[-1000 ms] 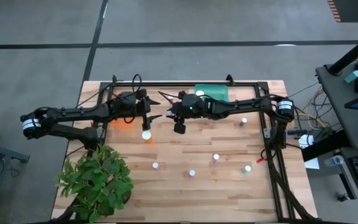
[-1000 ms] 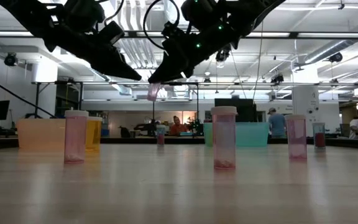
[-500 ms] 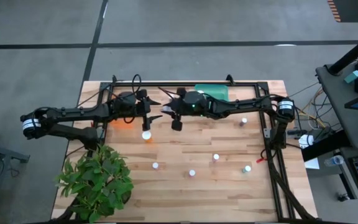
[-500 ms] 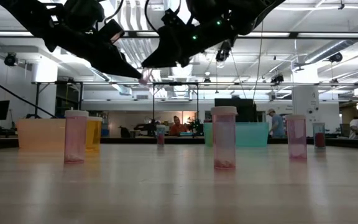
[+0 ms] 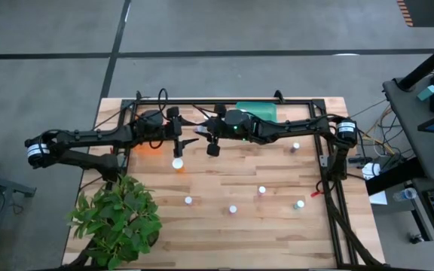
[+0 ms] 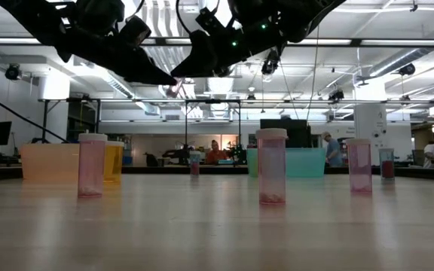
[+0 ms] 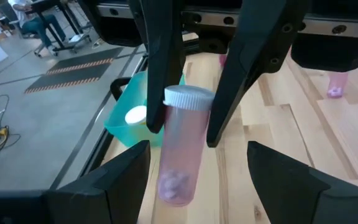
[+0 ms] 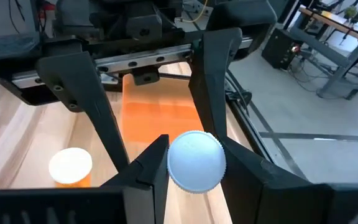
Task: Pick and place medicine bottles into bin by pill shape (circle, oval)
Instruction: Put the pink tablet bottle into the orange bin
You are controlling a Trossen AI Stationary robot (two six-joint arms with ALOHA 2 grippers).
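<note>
1. While the right gripper (image 8: 191, 174) pinches a clear pink medicine bottle (image 7: 180, 149) just under its white cap (image 8: 196, 159), high at upper centre of the low view, the left gripper (image 5: 178, 132) faces it with fingers spread on either side, not yet closed.
2. It looks light, rigid and smooth-walled plastic, likely slippery; the body below the cap seems the safest hold.
3. A few pills lie at its base.
4. The orange bin (image 8: 160, 109) lies beyond it; the teal bin (image 7: 129, 112) holds one white-capped bottle (image 7: 135, 115).
5. Other bottles (image 5: 262, 190) stand on the bench (image 5: 277, 226).
</note>
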